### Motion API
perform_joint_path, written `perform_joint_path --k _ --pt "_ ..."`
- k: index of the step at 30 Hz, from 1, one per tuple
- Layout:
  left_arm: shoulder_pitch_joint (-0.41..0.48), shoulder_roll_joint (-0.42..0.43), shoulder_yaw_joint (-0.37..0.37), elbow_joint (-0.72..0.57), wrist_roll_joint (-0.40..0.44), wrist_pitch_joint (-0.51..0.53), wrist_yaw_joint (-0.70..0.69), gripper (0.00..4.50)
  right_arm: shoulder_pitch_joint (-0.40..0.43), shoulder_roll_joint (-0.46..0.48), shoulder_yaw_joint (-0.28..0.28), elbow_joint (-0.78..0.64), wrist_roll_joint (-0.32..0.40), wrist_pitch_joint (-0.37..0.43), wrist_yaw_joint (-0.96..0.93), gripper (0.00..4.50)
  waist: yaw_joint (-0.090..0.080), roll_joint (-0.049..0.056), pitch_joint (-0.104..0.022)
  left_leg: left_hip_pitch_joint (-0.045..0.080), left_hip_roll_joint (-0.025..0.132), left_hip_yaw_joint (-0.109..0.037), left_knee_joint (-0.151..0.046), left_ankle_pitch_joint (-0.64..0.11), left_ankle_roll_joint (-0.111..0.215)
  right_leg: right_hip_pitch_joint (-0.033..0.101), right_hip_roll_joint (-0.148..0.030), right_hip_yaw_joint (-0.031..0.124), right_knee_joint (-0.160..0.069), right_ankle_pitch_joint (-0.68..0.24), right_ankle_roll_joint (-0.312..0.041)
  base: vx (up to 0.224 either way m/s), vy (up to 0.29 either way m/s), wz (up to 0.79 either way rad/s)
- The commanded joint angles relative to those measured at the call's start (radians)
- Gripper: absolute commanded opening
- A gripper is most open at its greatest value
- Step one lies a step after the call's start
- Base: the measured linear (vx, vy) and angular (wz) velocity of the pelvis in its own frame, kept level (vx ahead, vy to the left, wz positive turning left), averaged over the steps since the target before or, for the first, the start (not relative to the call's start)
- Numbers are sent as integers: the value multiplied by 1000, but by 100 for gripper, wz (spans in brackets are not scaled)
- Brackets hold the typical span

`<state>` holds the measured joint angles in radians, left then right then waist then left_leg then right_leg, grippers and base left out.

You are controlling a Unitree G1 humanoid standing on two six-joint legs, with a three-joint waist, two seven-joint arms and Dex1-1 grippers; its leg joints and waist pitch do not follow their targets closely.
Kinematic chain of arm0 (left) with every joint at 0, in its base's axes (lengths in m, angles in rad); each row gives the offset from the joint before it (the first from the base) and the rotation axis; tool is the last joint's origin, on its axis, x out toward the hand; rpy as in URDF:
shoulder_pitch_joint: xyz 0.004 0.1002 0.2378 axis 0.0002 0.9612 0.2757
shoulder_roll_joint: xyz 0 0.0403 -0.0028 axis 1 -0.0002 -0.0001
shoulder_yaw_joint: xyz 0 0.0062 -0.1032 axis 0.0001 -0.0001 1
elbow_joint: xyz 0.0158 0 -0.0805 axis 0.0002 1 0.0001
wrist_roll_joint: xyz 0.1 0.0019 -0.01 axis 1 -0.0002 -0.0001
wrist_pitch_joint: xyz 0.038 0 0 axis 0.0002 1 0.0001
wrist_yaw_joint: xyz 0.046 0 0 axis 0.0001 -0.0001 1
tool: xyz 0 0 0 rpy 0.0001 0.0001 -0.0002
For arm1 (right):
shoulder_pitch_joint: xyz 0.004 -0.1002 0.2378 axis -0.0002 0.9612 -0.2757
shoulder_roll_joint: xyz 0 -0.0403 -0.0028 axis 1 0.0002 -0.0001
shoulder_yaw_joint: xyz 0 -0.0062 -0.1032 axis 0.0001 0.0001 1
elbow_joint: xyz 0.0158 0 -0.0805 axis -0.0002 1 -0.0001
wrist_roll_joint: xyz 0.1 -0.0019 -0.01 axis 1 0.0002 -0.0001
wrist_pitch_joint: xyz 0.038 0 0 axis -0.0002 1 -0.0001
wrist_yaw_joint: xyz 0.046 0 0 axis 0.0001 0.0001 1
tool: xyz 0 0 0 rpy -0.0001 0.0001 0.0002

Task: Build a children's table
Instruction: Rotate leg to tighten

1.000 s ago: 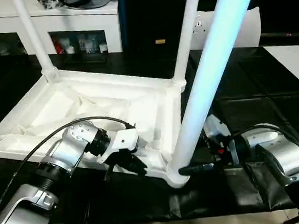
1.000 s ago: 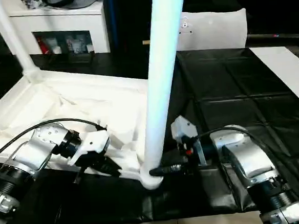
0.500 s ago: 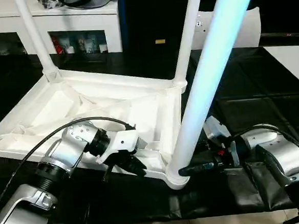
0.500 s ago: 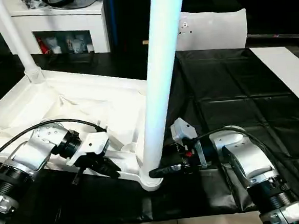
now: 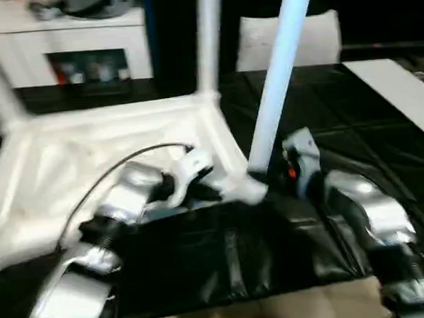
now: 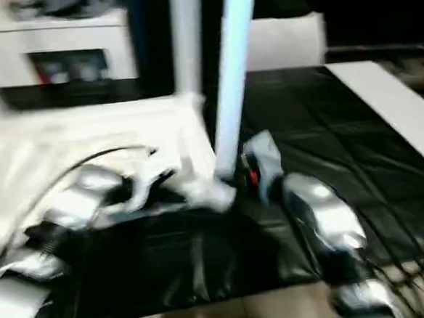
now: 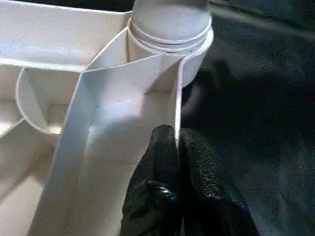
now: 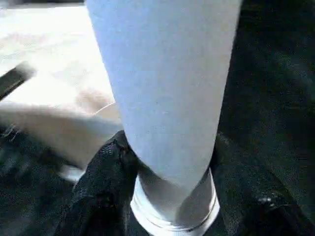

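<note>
Lab-like workroom: black-covered work surface [image 5: 384, 129], white shelved cabinet [image 5: 58, 39].

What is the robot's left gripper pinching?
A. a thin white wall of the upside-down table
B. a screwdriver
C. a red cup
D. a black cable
A. In the left wrist view the left gripper has its jaws shut on a thin rib of the children's table, just below the corner socket with a leg in it.
</note>
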<state>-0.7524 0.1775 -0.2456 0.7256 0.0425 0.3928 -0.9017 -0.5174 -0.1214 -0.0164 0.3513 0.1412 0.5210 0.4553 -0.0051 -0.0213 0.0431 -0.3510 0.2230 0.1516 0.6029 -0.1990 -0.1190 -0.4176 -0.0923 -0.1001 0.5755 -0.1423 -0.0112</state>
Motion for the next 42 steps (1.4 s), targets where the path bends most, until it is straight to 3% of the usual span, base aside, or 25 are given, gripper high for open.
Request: perform_joint_path --k 1,3,4,7,10,12,13,15,17,19,24,28,31,36,39,42 --pt "-66 -86 31 -1 -37 -10 100 0 -54 107 50 84 19 20 -89 191 3 3 -66 -8 -21 11 -72 -250 25 56 -34 18 -86 -500 -96 0 0 0" --pt "-78 -103 48 9 -28 -1 144 0 -85 149 27 138 7 -11 -151 191 3 2 -66 -7 -20 15 -73 -226 35 57 -32 23 -84 -451 -114 0 0 0" --pt "-78 -103 48 9 -28 -1 144 0 -85 149 27 138 7 -11 -151 247 1 1 -68 -9 -18 15 -73 -217 37 59 -35 26 -78 -426 -124 0 0 0" --pt "-72 -95 37 1 -3 -4 152 0 -94 179 5 149 10 -36 -171 268 5 2 -74 -12 -13 18 -74 -130 61 69 -32 35 -54 -244 -190 36 -9 3" --pt "-43 -58 12 -14 5 -44 99 0 -51 152 20 73 18 -45 -100 309 9 2 -78 -12 -13 20 -72 -80 83 76 -32 38 -44 -161 -218 17 -5 1" --pt "-34 -46 9 -18 3 -57 83 0 -34 137 29 47 19 -53 -67 316 12 4 -80 -14 -11 19 -71 -36 104 82 -33 41 -33 -82 -241 0 0 0" --pt "-21 -27 -1 -27 0 -79 41 0 -6 109 39 2 33 -52 -18 316 13 4 -79 -9 -10 21 -71 -34 115 79 -33 41 -33 -62 -258 0 0 0" --pt "-7 -8 -8 -36 -4 -90 4 0 22 73 54 -39 41 -55 31 342 18 2 -76 -11 -9 22 -72 -47 126 83 -33 42 -34 -66 -260 0 0 0" --pt "13 25 -22 -53 -12 -131 -73 0 63 6 74 -94 50 -81 126 359 20 7 -74 -5 -7 24 -73 -81 120 79 -33 42 -39 -107 -255 0 0 0" --pt "27 53 -33 -70 -19 -155 -136 0 93 -50 81 -136 67 -97 209 378 24 5 -68 -5 -4 24 -77 -137 103 77 -35 43 -49 -185 -236 0 0 0" --pt "54 114 -64 -107 -38 -222 -295 0 145 -175 114 -205 71 -142 400 415 37 4 -64 -1 -2 23 -80 -189 74 73 -35 41 -63 -316 -179 0 0 0" --pt "68 177 -108 -135 -43 -293 -447 0 181 -273 150 -261 122 -122 562 415 50 5 -63 8 0 23 -82 -204 71 62 -35 43 -63 -323 -183 0 0 0" --pt "77 209 -130 -158 -53 -308 -532 0 194 -321 168 -277 138 -135 651 415 64 6 -64 8 6 23 -84 -194 69 64 -38 46 -56 -291 -196 0 0 0" --pt "90 248 -158 -191 -61 -335 -639 0 199 -383 198 -274 144 -168 769 415 72 6 -66 3 6 24 -83 -167 65 68 -37 47 -45 -225 -219 0 0 0" --pt "95 263 -169 -200 -60 -352 -674 0 201 -401 209 -283 155 -165 821 415 78 6 -65 2 5 25 -83 -171 65 69 -39 47 -47 -242 -213 0 0 0" --pt "97 281 -184 -216 -65 -361 -706 0 202 -431 236 -299 177 -139 877 380 87 6 -65 4 7 25 -83 -170 61 69 -38 46 -48 -264 -204 0 0 0"
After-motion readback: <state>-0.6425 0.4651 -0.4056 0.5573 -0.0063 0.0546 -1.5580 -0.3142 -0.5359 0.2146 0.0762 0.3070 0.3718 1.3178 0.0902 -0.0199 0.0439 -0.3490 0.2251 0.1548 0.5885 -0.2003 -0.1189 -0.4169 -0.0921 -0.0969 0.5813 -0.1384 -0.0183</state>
